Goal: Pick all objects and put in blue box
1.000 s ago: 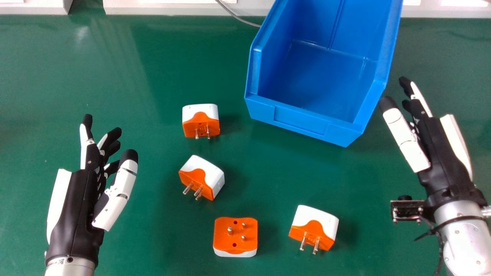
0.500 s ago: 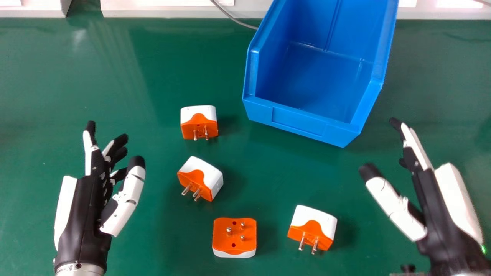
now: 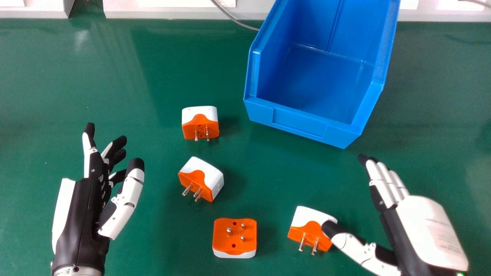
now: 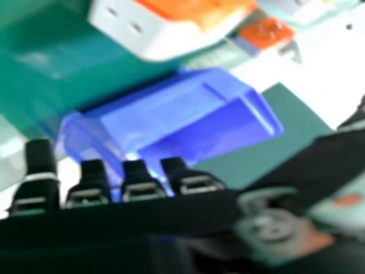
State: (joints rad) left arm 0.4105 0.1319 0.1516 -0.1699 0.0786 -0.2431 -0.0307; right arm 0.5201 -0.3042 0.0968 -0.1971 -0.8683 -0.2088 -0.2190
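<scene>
- We see the robot's black and white right hand point(image 3: 425, 232) open, fingers straight, with its thumb tip over one side of a chunky orange and white plastic plug with metal pins point(image 3: 312, 230); we can't tell if they touch
- We see a second orange and white plug point(image 3: 220, 241) left of that one, pins up
- We see a third plug point(image 3: 207, 174) tilted, farther away and more to the left
- We see a fourth plug point(image 3: 199, 112) past it, near the big blue plastic box point(image 3: 299, 120)
- We see all four plugs on the shiny green table point(image 3: 115, 76), outside the box
- We see the black and white left hand point(image 3: 82, 214) open too, left of the plugs
</scene>
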